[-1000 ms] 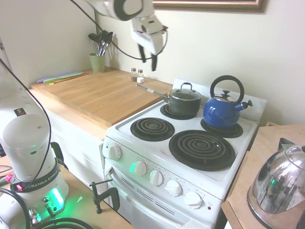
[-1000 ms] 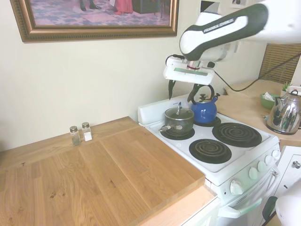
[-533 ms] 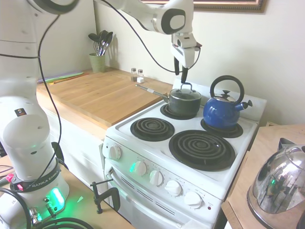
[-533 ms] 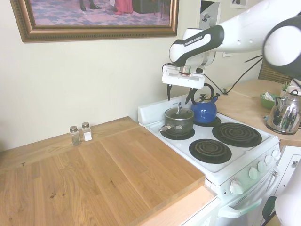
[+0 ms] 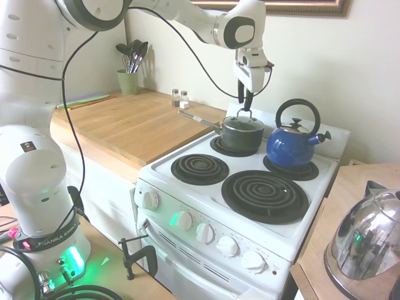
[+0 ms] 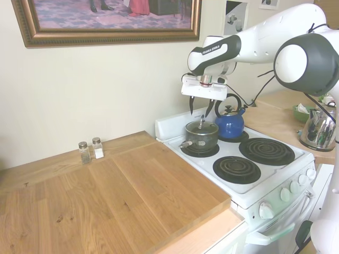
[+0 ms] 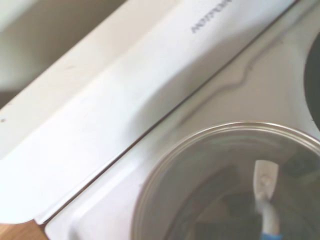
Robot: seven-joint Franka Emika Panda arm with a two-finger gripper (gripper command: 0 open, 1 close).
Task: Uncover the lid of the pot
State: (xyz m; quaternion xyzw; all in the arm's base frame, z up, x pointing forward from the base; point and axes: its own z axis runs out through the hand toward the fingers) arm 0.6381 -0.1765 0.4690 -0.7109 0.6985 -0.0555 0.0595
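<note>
A white stove (image 5: 206, 206) stands beside a wooden counter (image 6: 106, 190). On its back burner beside the blue kettle (image 5: 292, 145), the pot (image 5: 242, 135) wears the lid (image 6: 202, 127); the gripper (image 6: 202, 110) hangs spread wide just above.

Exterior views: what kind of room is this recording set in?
A home kitchen, most likely: a white electric stove with coil burners, a blue kettle beside the pot, and a wooden countertop holding shakers.
</note>
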